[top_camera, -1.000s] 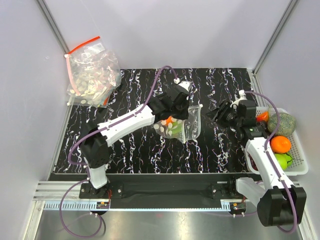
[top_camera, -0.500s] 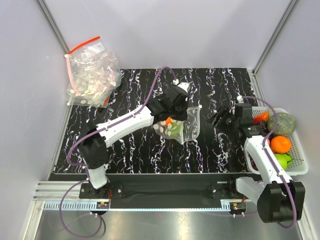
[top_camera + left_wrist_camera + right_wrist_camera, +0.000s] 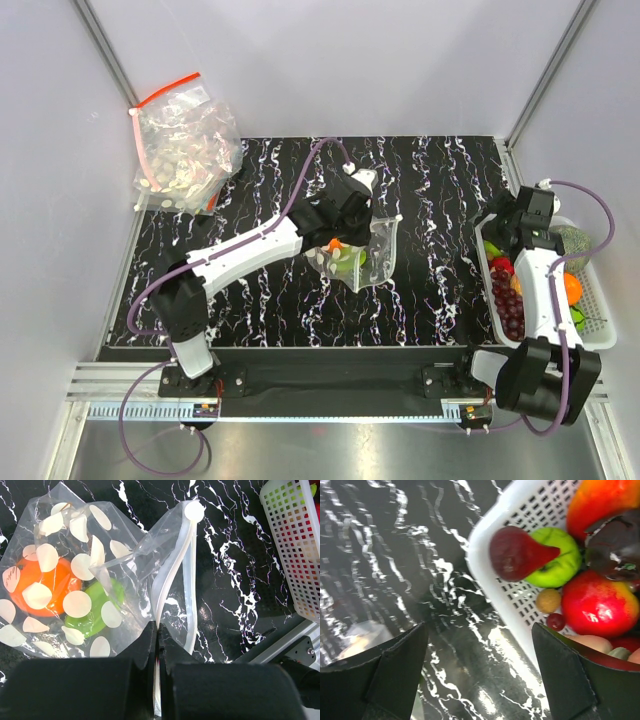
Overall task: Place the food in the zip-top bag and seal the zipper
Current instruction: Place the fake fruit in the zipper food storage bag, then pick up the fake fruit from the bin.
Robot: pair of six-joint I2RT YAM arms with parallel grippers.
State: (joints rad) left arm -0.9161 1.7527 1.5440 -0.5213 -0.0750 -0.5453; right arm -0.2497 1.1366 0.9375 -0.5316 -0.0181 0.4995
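Some food (image 3: 37, 585) is bagged; left fingers (image 3: 100, 690) pinch the unsealed zipper (image 3: 172, 565) of the zip-top bag (image 3: 80, 570), right fingers (image 3: 395, 670) wide at three o'clock.

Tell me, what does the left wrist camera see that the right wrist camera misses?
Only the left wrist view clearly shows the zip-top bag, with orange food and green food inside, and the left gripper shut on its zipper. Only the right wrist view shows the right gripper, open, and a green apple and red apple. Both show the black marbled table and the white basket.
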